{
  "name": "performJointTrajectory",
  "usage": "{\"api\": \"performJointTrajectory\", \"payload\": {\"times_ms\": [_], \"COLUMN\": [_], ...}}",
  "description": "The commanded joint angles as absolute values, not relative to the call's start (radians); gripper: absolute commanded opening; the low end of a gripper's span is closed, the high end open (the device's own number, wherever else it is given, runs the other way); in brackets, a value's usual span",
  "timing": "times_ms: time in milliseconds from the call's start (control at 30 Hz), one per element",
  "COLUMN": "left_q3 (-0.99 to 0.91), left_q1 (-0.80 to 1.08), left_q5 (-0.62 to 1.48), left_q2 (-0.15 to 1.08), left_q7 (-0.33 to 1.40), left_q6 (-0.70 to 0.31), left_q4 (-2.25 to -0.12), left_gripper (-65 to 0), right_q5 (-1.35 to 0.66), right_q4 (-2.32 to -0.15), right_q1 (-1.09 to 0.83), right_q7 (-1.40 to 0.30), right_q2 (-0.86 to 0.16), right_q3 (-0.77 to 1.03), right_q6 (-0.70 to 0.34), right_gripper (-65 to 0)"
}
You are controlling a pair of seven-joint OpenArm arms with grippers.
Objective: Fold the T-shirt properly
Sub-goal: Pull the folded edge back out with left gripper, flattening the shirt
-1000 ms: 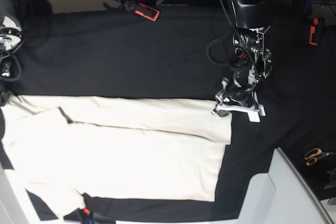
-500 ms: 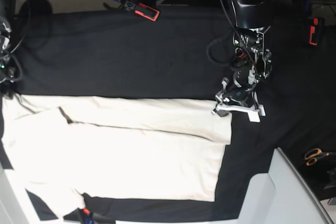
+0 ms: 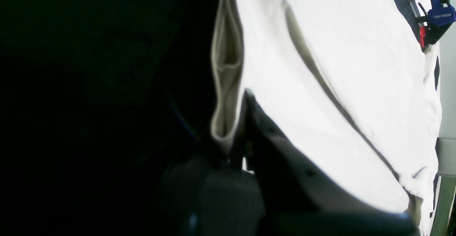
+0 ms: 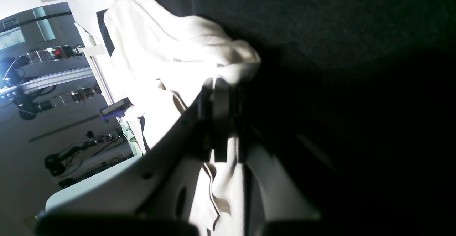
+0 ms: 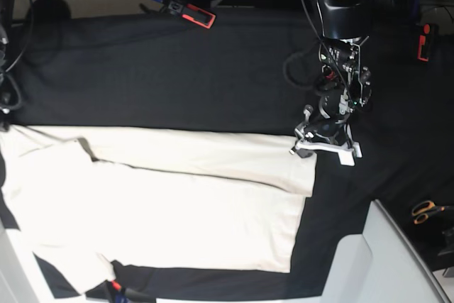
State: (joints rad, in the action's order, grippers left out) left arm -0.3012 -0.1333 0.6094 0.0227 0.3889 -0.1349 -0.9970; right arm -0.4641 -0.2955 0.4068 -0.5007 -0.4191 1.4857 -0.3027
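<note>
The blue clamp by the table edge reads "WORKPRO", seen upside down.

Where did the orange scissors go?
In the base view, the orange scissors lie on the black surface near the right edge, low down, just above the pale grey panel and well away from the T-shirt.

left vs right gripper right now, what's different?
Left gripper is in full base view, pinching the T-shirt at its hem corner; right gripper shows only partly there, cut off by the left edge, at the far end. Left's cloth looks like a flat folded edge; right's is a bunched lump. Both are shut on the shirt.
</note>
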Motion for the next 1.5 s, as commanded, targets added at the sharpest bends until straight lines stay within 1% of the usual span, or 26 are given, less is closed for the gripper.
{"api": "performJointTrajectory", "payload": {"times_ms": [0, 67, 167, 233, 367, 467, 700, 800, 867, 1000, 1167, 1300, 1467], "left_q3": [-0.303, -0.302, -0.303, -0.302, -0.302, -0.308, -0.303, -0.311, -0.303, -0.309, -0.334, -0.355, -0.357], "left_q1": [-0.151, -0.147, -0.147, -0.139, -0.068, -0.021, 0.096, 0.148, 0.185, 0.254, 0.343, 0.417, 0.469], "left_q5": [0.618, 0.619, 0.619, 0.619, 0.618, 0.618, 0.619, 0.619, 0.619, 0.619, 0.619, 0.619, 0.619], "left_q2": [0.038, 0.044, 0.047, 0.050, 0.050, 0.051, 0.081, 0.084, 0.104, 0.108, 0.122, 0.117, 0.124], "left_q7": [0.369, 0.377, 0.463, 0.490, 0.493, 0.495, 0.496, 0.496, 0.496, 0.498, 0.550, 0.550, 0.550], "left_q6": [-0.143, -0.143, -0.143, -0.143, -0.143, -0.143, -0.143, -0.143, -0.143, -0.143, -0.143, -0.143, -0.143], "left_q4": [-1.015, -1.017, -1.021, -1.053, -1.135, -1.194, -1.300, -1.339, -1.371, -1.423, -1.512, -1.580, -1.598], "left_gripper": [-65.0, -65.0, -65.0, -65.0, -65.0, -65.0, -65.0, -65.0, -65.0, -65.0, -65.0, -65.0, -65.0], "right_q5": [-0.479, -0.479, -0.479, -0.479, -0.483, -0.483, -0.483, -0.483, -0.483, -0.483, -0.484, -0.484, -0.484], "right_q4": [-0.306, -0.306, -0.306, -0.306, -0.346, -0.392, -0.423, -0.518, -0.616, -0.796, -0.977, -1.038, -1.063], "right_q1": [0.427, 0.427, 0.424, 0.421, 0.400, 0.372, 0.298, 0.260, 0.239, 0.193, 0.145, 0.117, 0.096], "right_q7": [-0.466, -0.456, -0.458, -0.467, -0.585, -0.627, -0.740, -0.769, -0.828, -0.923, -1.027, -1.059, -1.109], "right_q2": [-0.455, -0.456, -0.460, -0.460, -0.456, -0.453, -0.455, -0.418, -0.387, -0.323, -0.257, -0.232, -0.223], "right_q3": [1.484, 1.468, 1.451, 1.434, 1.438, 1.438, 1.440, 1.440, 1.440, 1.440, 1.440, 1.440, 1.484], "right_q6": [-0.317, -0.317, -0.317, -0.317, -0.317, -0.317, -0.320, -0.332, -0.358, -0.361, -0.364, -0.366, -0.366], "right_gripper": [-64.4, -64.4, -64.4, -64.4, -64.4, -64.4, -64.4, -64.4, -64.4, -64.4, -64.4, -64.4, -64.4]}}
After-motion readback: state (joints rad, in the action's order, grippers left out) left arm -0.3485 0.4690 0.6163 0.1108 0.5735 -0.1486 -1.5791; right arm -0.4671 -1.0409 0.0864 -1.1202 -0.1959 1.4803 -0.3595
